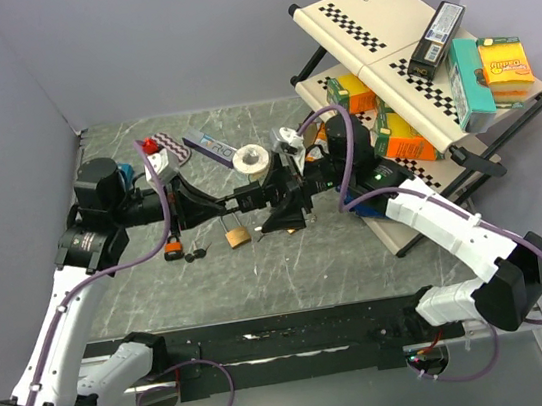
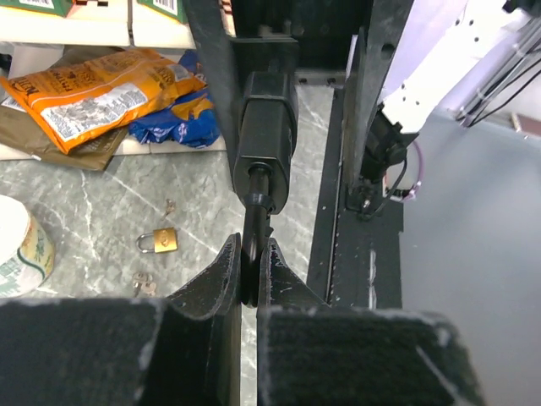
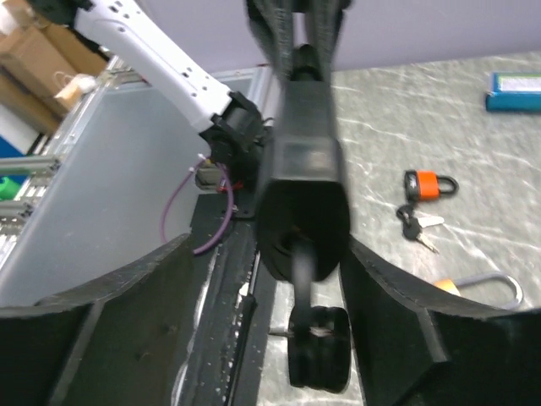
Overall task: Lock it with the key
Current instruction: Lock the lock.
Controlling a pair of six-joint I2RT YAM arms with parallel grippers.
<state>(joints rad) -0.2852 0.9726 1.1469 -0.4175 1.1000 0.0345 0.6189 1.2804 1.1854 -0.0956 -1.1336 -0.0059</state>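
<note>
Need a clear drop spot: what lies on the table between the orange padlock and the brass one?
A small bunch of keys lies there, nearer the orange padlock than the brass padlock, seen in the top view.

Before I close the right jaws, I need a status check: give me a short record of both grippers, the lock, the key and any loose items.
left gripper: jaws shut on the shackle of the black padlock
right gripper: jaws open, straddling the padlock body, not clamped
key: dark key-like piece hangs below the body; too blurred to confirm
lying loose: brass padlock, orange padlock, spare keys
shackle locked or not: cannot tell
</note>
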